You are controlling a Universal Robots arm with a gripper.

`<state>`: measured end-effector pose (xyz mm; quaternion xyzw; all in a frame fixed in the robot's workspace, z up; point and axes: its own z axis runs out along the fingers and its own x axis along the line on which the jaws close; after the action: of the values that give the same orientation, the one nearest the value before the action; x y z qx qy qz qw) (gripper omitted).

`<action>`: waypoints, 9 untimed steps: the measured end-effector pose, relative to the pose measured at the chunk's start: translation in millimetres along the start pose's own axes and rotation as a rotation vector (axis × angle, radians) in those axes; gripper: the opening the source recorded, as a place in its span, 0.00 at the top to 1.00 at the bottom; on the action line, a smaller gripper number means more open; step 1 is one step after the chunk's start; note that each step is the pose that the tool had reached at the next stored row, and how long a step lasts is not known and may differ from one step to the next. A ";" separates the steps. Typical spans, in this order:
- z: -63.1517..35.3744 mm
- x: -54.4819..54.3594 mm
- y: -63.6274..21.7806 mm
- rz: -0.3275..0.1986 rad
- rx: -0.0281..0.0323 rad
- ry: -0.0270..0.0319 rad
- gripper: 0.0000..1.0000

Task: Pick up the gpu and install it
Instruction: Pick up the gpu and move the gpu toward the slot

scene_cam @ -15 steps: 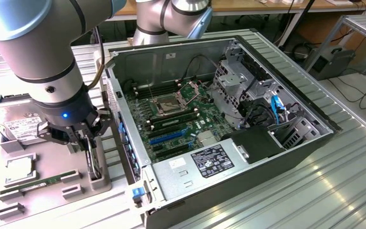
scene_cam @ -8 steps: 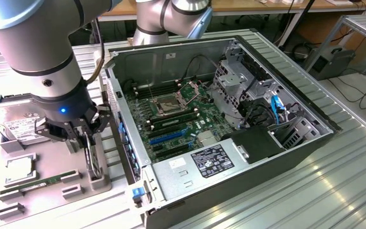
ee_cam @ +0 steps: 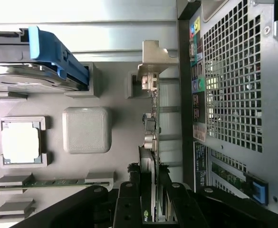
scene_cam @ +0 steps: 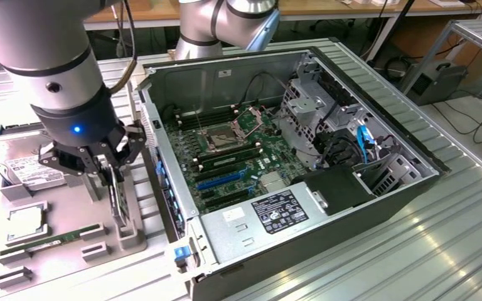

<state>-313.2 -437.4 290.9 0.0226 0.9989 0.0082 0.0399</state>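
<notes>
Arm over the parts tray, beside the open case. The gripper (scene_cam: 111, 179) (ee_cam: 150, 190) hung above the grey tray (scene_cam: 65, 204) (ee_cam: 115, 95) at the exterior view's left, just beside the case (scene_cam: 308, 241) (ee_cam: 234, 71). Its fingers (ee_cam: 128, 202) were clenched on the gpu (scene_cam: 120, 204) (ee_cam: 150, 142), one against each face of the card. The gpu stood on edge, upright, at the side of the tray nearest the case, its lower edge down at the tray's holder; whether it rested there or was just clear could not be told. In the wrist view its silvery bracket (ee_cam: 153, 59) lay at the end far from the fingers. Also on the tray: a hard drive (scene_cam: 19, 166) (ee_cam: 29, 80), a cpu (scene_cam: 25, 224) (ee_cam: 20, 141) and a green memory stick (scene_cam: 44, 244) (ee_cam: 53, 182). The motherboard (scene_cam: 224, 157) lay exposed inside the case. Tray and case stood on a ribbed metal surface (scene_cam: 417, 251).
</notes>
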 end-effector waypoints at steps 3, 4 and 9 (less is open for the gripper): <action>-13.9 -1.4 0.3 0.000 -0.0014 0.0000 0.74; -20.7 -2.2 0.4 0.000 -0.0023 0.0000 0.74; -44.0 -5.9 0.9 0.000 -0.0041 0.0000 0.74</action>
<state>-310.8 -437.4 335.2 0.0224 0.9989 0.0102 0.0399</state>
